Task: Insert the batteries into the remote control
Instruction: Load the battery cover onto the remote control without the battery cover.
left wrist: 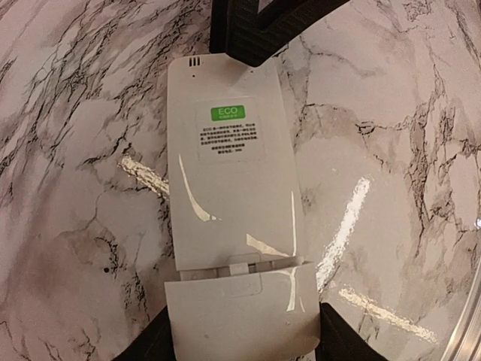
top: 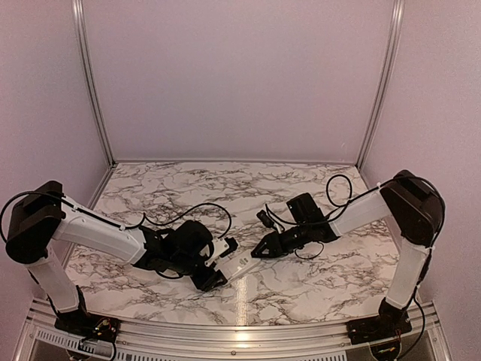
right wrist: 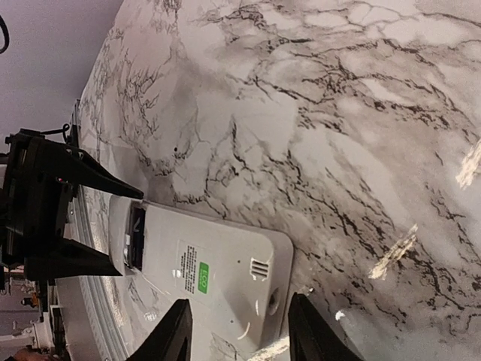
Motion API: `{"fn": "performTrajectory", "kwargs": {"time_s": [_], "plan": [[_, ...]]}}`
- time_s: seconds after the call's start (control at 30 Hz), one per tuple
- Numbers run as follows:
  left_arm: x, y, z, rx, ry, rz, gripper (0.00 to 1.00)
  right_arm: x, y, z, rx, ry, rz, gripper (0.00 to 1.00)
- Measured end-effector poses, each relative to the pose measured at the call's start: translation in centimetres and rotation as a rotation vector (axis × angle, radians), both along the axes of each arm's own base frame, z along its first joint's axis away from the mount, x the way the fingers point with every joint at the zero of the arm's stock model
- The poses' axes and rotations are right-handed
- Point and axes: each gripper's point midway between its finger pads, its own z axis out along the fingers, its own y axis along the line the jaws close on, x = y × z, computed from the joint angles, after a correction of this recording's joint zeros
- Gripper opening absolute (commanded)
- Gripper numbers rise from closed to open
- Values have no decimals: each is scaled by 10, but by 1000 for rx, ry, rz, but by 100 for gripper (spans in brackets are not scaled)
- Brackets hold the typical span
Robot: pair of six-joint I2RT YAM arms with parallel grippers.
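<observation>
Left tool (top: 220,263) clamping remote control (left wrist: 233,188), right tool (right wrist: 239,331) parted

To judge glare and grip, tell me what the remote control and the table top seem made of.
The remote control looks like white moulded plastic, smooth and semi-gloss: sharp light streaks lie on its back. The table top is marble-patterned and glossy, with grey veins and bright reflections; real stone or printed laminate, I cannot tell.
</observation>
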Motion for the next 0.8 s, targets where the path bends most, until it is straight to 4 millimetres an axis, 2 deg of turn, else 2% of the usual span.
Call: {"fn": "performTrajectory", "kwargs": {"time_s": [0.1, 0.23, 0.43, 0.63, 0.8], "plan": [[0, 2, -5, 15, 13, -9, 45, 2, -3, 6, -4, -13, -9, 41], [-3, 3, -9, 28, 23, -26, 46, 6, -3, 26, 26, -50, -14, 39], [-1, 1, -10, 30, 30, -31, 49, 2, 2, 45, 80, -64, 12, 35], [-2, 0, -11, 29, 35, -38, 50, -11, 9, 57, 139, -35, 51, 21], [-2, 0, -11, 29, 35, -44, 51, -31, 27, 68, 192, -2, 105, 15]]}}
